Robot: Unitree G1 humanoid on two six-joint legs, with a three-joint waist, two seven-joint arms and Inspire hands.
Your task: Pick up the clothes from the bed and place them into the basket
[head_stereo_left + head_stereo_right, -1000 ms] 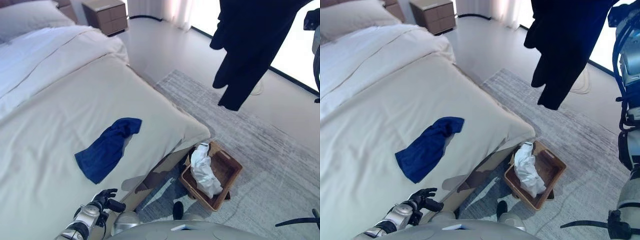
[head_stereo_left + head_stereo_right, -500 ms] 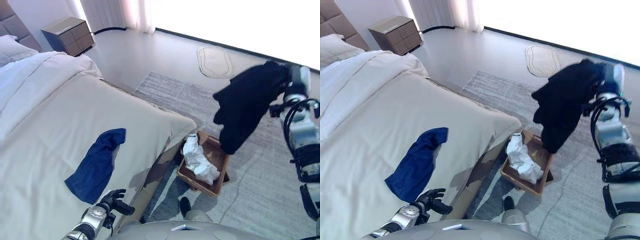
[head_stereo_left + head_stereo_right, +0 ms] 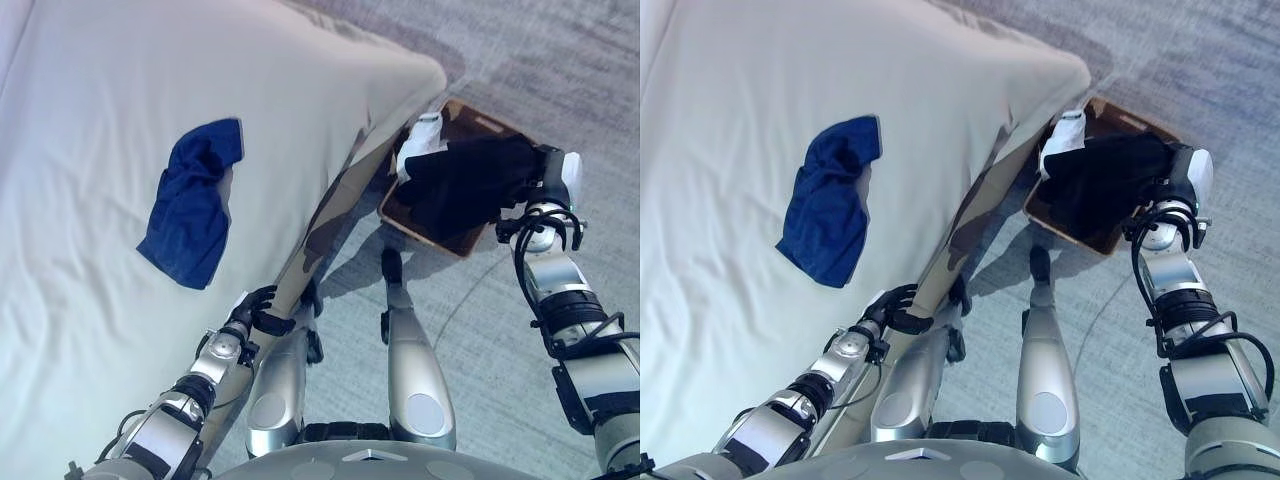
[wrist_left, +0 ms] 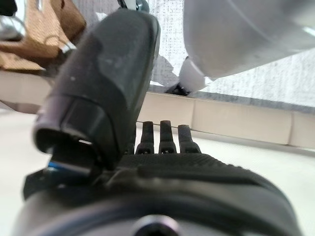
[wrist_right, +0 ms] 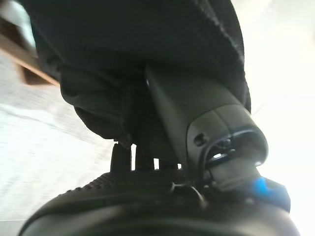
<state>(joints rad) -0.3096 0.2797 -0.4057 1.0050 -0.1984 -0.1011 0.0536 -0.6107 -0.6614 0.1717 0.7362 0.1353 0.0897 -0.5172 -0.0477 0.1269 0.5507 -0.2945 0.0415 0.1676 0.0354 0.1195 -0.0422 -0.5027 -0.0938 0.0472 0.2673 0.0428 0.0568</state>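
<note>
In the left eye view, my right robot hand (image 3: pixel 548 172) is reaching in at the right of the frame, gripping a black garment (image 3: pixel 462 185) that is draping over the brown basket (image 3: pixel 480 122) on the grey rug (image 3: pixel 560 70) at upper right. A white cloth (image 3: pixel 418 143) is lying at the basket's left end, beside the bed's corner. The blue garment (image 3: pixel 192 200) is lying flat on the bed (image 3: pixel 90 120) in the upper left. My left robot hand (image 3: pixel 256 310) is hanging at the bed's edge at lower centre, fingers open and empty.

The right eye view is showing the same layout, the black garment covering most of the basket.

In the left wrist view, my left robot hand (image 4: pixel 98 98) is filling the frame, holding nothing, with the bed's edge beyond it.

In the right wrist view, my right robot hand (image 5: pixel 197 123) is pinching the black garment, thumb pressing into the fabric, and a corner of the basket is showing at upper left.
</note>
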